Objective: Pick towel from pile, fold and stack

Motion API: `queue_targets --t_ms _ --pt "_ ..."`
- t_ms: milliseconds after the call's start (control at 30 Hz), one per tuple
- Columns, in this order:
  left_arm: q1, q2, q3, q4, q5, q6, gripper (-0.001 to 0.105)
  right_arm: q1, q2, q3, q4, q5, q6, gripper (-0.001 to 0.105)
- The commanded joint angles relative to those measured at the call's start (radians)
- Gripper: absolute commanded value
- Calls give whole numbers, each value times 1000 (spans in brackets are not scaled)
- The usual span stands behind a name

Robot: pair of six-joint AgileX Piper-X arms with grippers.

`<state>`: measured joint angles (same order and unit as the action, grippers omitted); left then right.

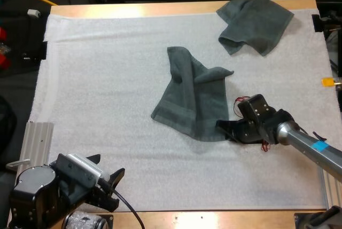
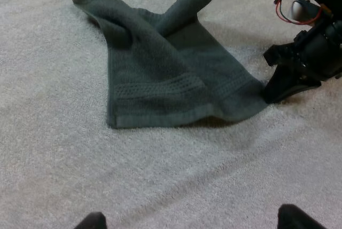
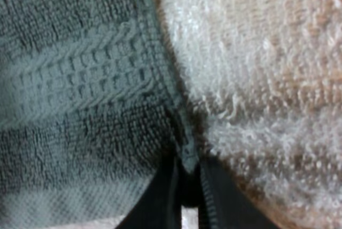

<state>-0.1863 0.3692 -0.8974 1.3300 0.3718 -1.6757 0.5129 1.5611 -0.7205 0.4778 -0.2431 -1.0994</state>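
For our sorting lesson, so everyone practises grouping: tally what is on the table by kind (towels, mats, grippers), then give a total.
Towels: 2, the middle towel and the far towel
White mat: 1
Grippers: 2, the left gripper open, the right gripper shut on the middle towel's corner
Total: 5

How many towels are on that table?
2. The middle towel lies loosely spread, one corner pinched by the right end effector; the far towel sits crumpled at the mat's far right corner.
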Motion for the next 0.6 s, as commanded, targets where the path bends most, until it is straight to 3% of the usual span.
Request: queue_targets --t_ms 0,367,567 --pt "-5 0 0 3 7 -9 62 4 -13 0 20 5 -30 0" --pt "-12 41 4 -54 9 -1 62 21 -288 0 297 136 -216 0" --pt "-96 135 4 -152 32 -1 62 21 -421 0 449 136 -252 0"
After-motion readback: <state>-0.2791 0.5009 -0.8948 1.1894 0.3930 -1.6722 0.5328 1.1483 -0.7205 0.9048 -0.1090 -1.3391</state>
